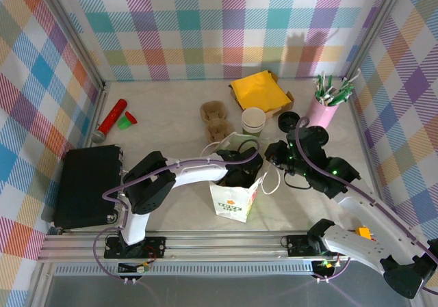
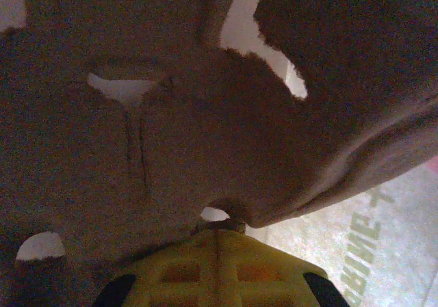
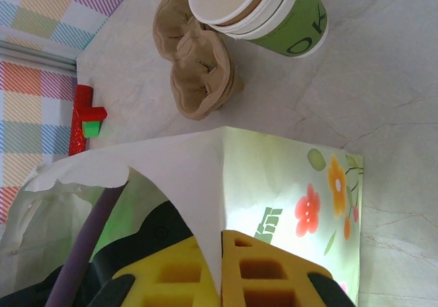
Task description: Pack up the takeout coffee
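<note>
My right fingers (image 3: 222,242) are clenched on the rim of the white paper bag (image 1: 229,199), holding its mouth open at the near middle of the table (image 1: 171,115). My left fingers (image 2: 219,242) are clenched down inside it, tips against a brown pulp tray (image 2: 205,136); whether they pinch it I cannot tell. No coffee shows in the bag beneath them. This looks like the placing step. Next the left arm must let go and rise straight out without snagging the paper.

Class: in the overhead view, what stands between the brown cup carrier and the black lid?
A stack of lidless paper cups stands between the cup carrier and the black lid, shown in the top external view.
</note>
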Controlling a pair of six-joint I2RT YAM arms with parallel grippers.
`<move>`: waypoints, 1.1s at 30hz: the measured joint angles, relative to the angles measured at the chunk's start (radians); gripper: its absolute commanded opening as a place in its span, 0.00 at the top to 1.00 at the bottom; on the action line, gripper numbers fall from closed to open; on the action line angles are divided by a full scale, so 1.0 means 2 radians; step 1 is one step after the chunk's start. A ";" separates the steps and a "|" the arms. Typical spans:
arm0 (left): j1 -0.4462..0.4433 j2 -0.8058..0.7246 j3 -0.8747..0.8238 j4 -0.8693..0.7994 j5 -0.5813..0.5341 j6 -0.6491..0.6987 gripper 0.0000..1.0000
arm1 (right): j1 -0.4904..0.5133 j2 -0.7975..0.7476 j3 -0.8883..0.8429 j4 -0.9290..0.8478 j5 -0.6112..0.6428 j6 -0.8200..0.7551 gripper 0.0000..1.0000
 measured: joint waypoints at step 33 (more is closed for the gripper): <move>-0.007 -0.071 0.048 -0.070 -0.002 0.004 1.00 | 0.000 0.009 0.018 -0.003 0.002 -0.013 0.99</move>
